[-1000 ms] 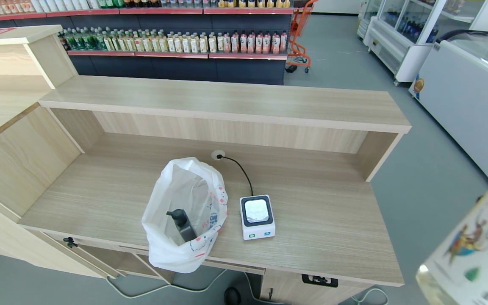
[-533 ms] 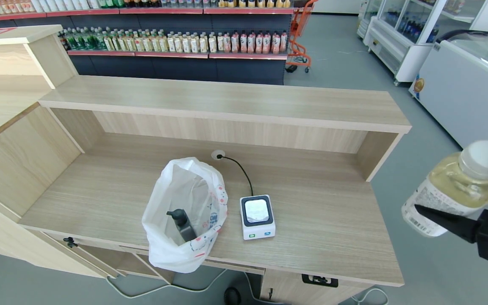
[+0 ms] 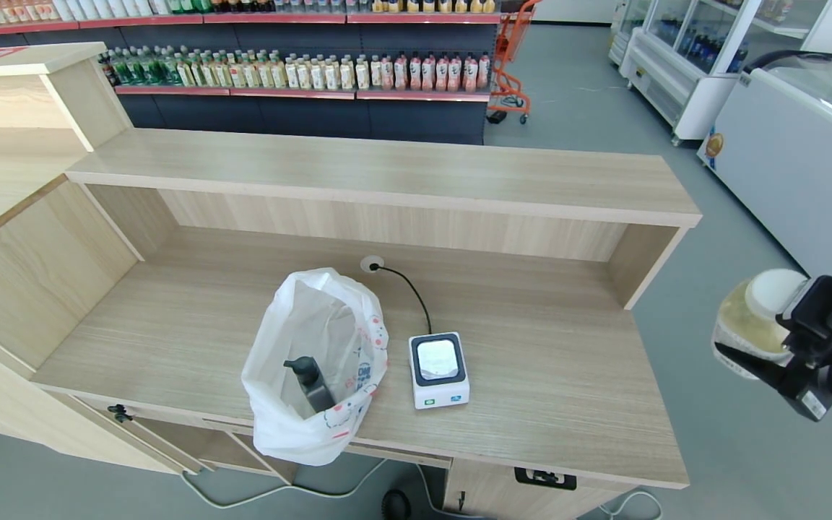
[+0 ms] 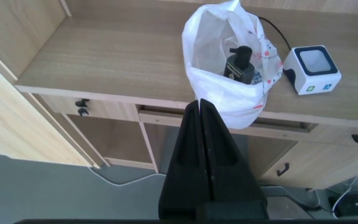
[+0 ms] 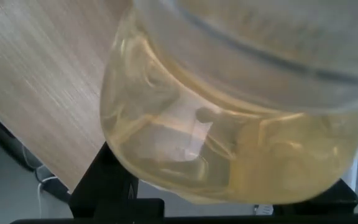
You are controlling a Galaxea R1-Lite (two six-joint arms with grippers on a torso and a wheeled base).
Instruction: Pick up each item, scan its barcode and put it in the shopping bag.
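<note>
Shop checkout, wooden bench (image 3: 546,390). Right pincer (image 3: 773,339) is clamped on a pale-yellow drink bottle (image 3: 741,321), past the bench edge and well right of the barcode scanner (image 3: 438,370). Left pincer (image 4: 202,124): fingers together, empty.

Risk: the hold looks near the cap, so the bottle may swing or slip over the floor.

Shopping bag (image 3: 315,347), just left of the scanner, holds a dark pump bottle (image 3: 309,383).
</note>
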